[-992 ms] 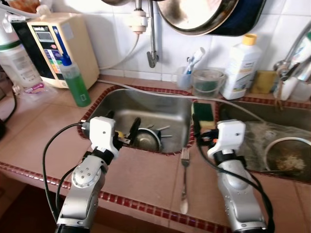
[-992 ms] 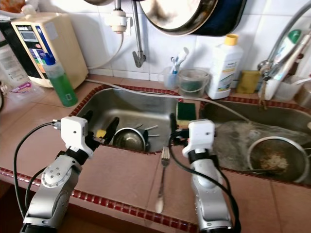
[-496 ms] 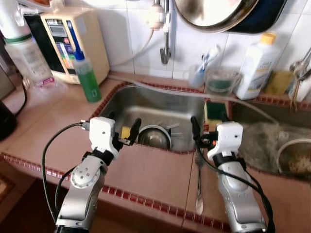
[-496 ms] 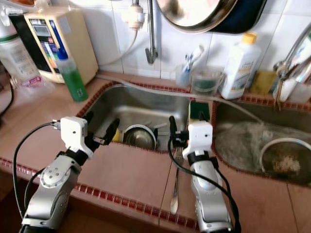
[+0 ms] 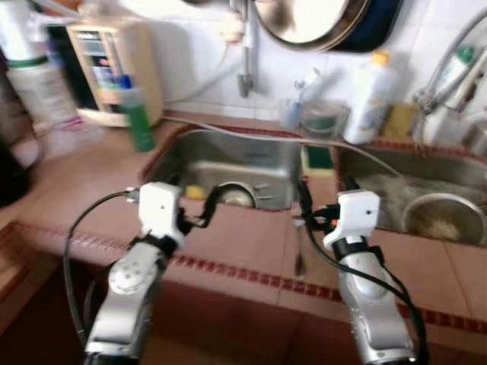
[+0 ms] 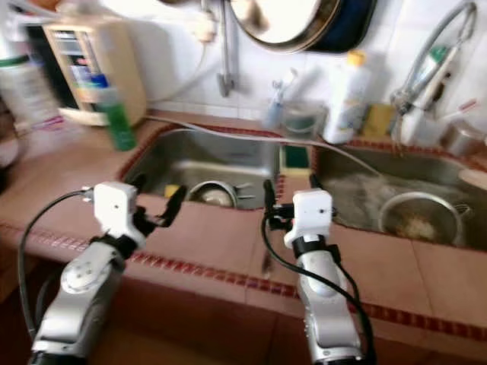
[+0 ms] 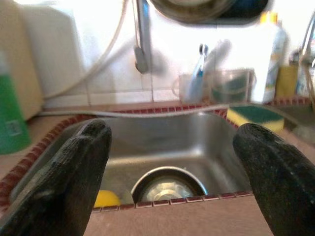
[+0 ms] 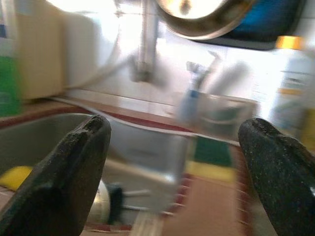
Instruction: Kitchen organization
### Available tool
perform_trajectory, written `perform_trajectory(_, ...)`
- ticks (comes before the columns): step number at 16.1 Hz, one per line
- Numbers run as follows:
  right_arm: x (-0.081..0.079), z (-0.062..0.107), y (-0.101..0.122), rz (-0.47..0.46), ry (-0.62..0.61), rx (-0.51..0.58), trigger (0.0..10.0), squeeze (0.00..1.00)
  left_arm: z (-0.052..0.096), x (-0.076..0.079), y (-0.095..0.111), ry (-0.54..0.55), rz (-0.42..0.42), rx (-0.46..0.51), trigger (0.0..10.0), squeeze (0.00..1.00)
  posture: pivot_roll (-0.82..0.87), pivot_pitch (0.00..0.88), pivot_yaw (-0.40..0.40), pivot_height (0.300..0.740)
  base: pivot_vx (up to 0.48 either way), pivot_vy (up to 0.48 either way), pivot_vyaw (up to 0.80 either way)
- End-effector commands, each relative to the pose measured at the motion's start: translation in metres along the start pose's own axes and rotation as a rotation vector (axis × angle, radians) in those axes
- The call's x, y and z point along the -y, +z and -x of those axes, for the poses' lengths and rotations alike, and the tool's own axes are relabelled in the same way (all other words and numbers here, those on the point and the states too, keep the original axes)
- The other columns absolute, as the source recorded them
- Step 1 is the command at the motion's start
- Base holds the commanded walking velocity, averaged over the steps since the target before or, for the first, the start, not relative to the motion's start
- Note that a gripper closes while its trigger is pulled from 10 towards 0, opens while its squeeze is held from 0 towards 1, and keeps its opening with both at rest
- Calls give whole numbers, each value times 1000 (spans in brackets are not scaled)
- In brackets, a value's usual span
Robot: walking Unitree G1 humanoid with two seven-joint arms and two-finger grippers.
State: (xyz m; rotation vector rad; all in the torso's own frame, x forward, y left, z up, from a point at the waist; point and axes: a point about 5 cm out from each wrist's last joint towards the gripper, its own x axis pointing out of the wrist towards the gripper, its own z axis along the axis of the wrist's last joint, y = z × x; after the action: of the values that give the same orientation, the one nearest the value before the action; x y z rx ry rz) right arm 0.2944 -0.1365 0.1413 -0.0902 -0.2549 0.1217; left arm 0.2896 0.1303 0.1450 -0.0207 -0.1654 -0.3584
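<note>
A beige boxy water-purifier appliance (image 5: 114, 72) stood far left against the white tiled wall (image 5: 190, 53). A large steel pan (image 5: 304, 21) hung above the sinks.

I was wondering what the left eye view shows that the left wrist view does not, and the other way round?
The left eye view adds the fork lying on the counter in front of the sinks, the strainer in the right basin, and the open right claw. The left wrist view adds a close look out between the open left claw and its black fingers. Both share the steel bowl in the left basin, the sponge, the green bottle and the white bottle.
</note>
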Motion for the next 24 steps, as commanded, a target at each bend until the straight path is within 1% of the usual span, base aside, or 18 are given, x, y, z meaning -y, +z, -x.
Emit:
perform_trajectory(1,-3,0,-1,-2,5,-7,10000,0,2,-3,-2,4,-12,-16,10000,0,-172,2,55,740,0,0,0)
perform_trajectory(4,-4,0,-2,6,2,-14,10000,0,1,-1,-3,-13,-20,-33,10000,0,-172,0,53,740,0,0,0)
perform_trajectory(5,-4,0,-3,8,-2,-19,10000,0,0,0,-4,-35,-14,-48,10000,0,-171,0,52,740,0,0,0)
perform_trajectory(7,-5,0,-4,9,-6,-23,10000,0,0,3,-4,-79,-39,-67,10000,0,-172,0,53,740,0,0,0)
perform_trajectory(9,-4,-3,-6,4,-33,-40,10000,0,1,14,-4,-202,-54,-106,10000,0,-173,0,52,740,0,0,0)
perform_trajectory(10,-3,-4,-7,-13,-52,-51,10000,0,3,19,-3,-260,-61,-117,10000,0,-173,0,52,740,0,0,0)
perform_trajectory(12,0,-5,-11,-30,-83,-92,10000,0,7,29,-4,-360,-101,-147,10000,0,-173,0,52,740,0,0,0)
perform_trajectory(14,3,-5,-15,-61,-128,-129,10000,0,10,36,-4,-419,-100,-156,10000,0,-173,0,53,740,0,0,0)
perform_trajectory(15,5,-5,-19,-80,-176,-161,10000,0,13,39,-6,-439,-111,-167,10000,0,-173,0,53,740,0,0,0)
perform_trajectory(17,9,-8,-28,-108,-274,-251,10000,0,13,41,-4,-451,-107,-174,10000,0,-173,1,53,740,0,0,0)
perform_trajectory(19,8,-10,-34,-113,-315,-317,10000,0,13,42,-3,-452,-101,-174,10000,0,-172,8,51,740,0,0,0)
perform_trajectory(20,5,-12,-39,-141,-332,-358,10000,0,12,43,-3,-444,-96,-175,10000,0,-170,10,52,740,0,0,0)
perform_trajectory(21,3,-13,-40,-168,-335,-371,10000,0,11,43,-3,-432,-87,-176,10000,0,-170,11,51,740,0,0,0)
perform_trajectory(24,-5,-23,-35,-182,-320,-375,10000,0,10,47,-2,-425,-71,-173,10000,0,-165,20,48,740,0,0,0)
